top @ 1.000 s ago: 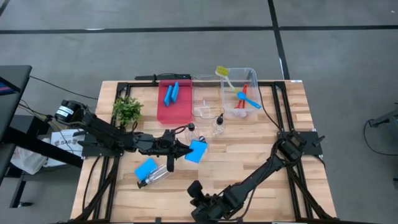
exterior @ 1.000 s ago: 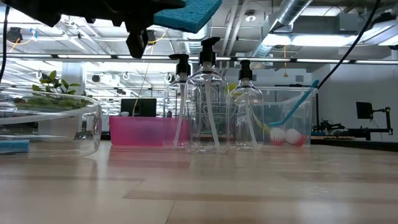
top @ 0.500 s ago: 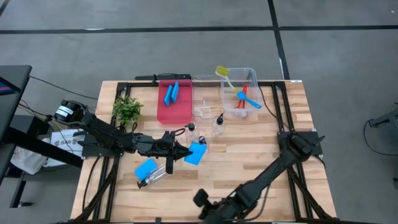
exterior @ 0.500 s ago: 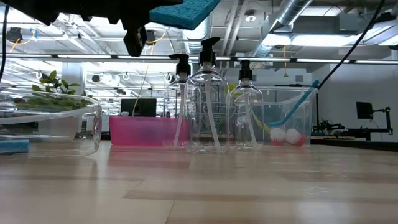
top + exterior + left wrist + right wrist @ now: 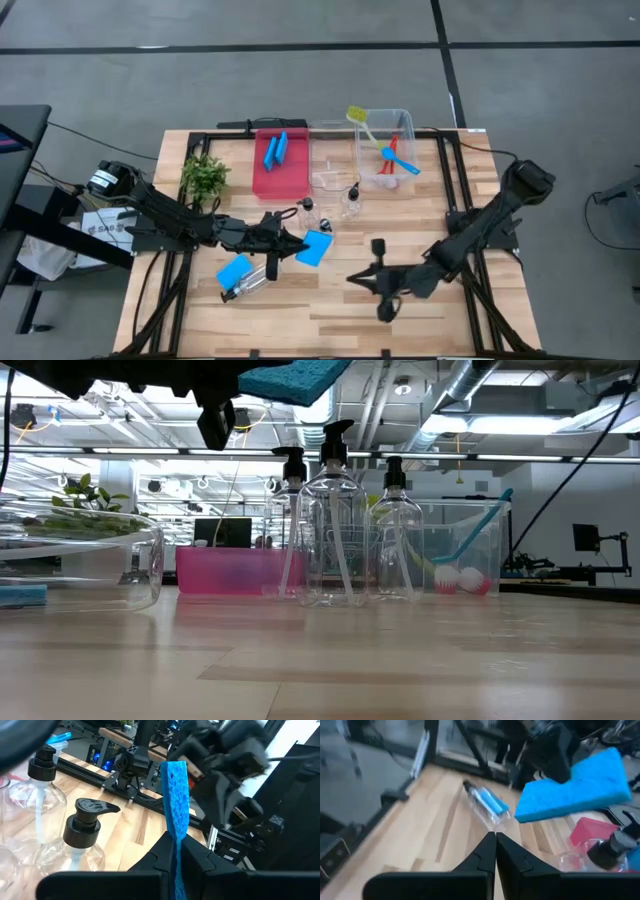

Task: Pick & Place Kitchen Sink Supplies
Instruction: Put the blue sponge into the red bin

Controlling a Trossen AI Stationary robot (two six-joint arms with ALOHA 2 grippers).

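Sponges were split between places: two (image 5: 275, 150) stood on edge inside the red tray (image 5: 281, 178) at about twelve o'clock on the worktop (image 5: 400, 245); a third sponge (image 5: 317, 246) was pinched on edge in the left claw (image 5: 300, 243), clear of the wood near the centre; a fourth (image 5: 235, 270) lay flat at about eight o'clock, touching a pump bottle (image 5: 255, 283) lying on its side; three pump bottles (image 5: 332, 520) stood upright in a cluster just at twelve o'clock of the held sponge; the clear bin (image 5: 385, 152) at one o'clock held the brushes (image 5: 392, 155), blue and red crossed inside it, the yellow-green one sticking out over its rim; a second clear bin (image 5: 329, 160) sat between tray and brush bin, contents unclear; the right claw (image 5: 352, 276) was closed on nothing, at about five o'clock; the leafy plant (image 5: 204, 176) stood at ten o'clock.
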